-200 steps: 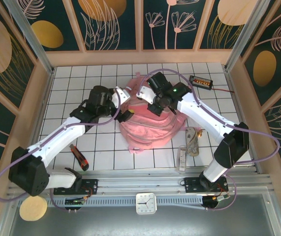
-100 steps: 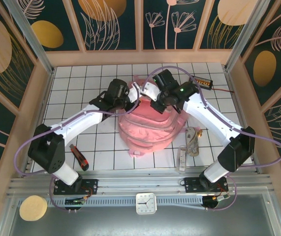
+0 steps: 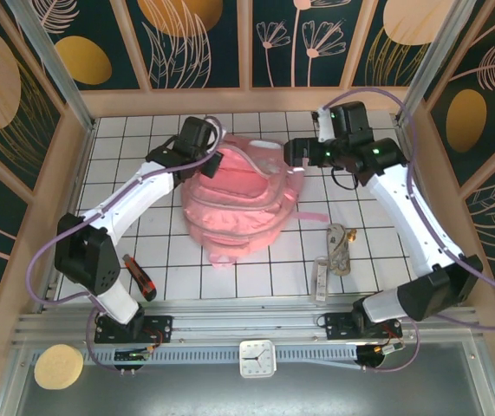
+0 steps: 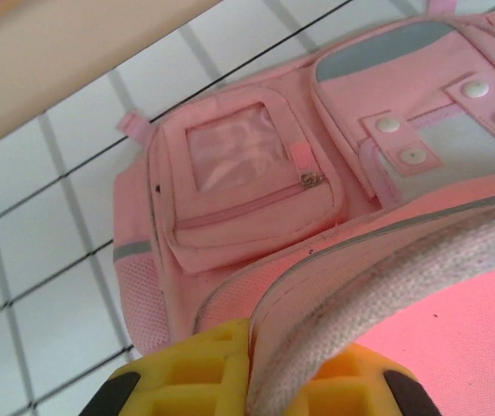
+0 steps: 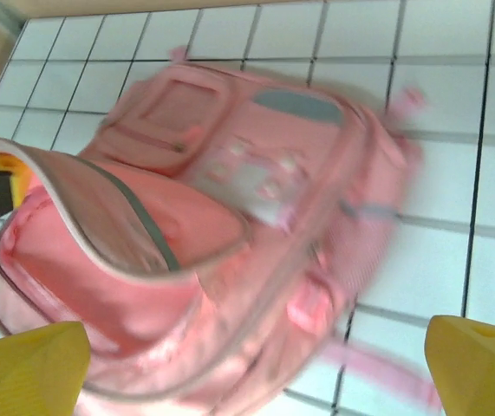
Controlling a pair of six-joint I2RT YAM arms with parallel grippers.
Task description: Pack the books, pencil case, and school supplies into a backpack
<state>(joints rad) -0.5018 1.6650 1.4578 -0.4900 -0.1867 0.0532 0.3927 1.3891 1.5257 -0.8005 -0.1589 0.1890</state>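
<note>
A large light-pink backpack (image 3: 240, 208) lies in the middle of a white tiled tabletop (image 3: 126, 139), seen from above. At the bag's upper left corner, the left fingers (image 3: 207, 163) are clenched on a pale, webbing-edged rim of the backpack. The left wrist view shows that rim pinched between two yellow pads (image 4: 178, 386). Just beyond the bag's upper right corner, the right fingers (image 3: 292, 153) are spread wide, grasping nothing and clear of the fabric. From the right wrist the backpack looks blurred. At the lower right of the overhead frame, well apart from the bag, lie a slim whitish ruler-like bar (image 3: 321, 279) and a pale greyish patterned pencil case. A red-and-black utility knife (image 3: 140, 277) lies at the lower left. With one thin pinch as the only hold, the rim could slip free, or a pull could drag the soft bag across the tiles instead of opening it. Unsupported on its far side, the mouth may sag shut. The main compartment's contents cannot be made out. The clear front pocket (image 4: 230, 143) seems to hold nothing.
</note>
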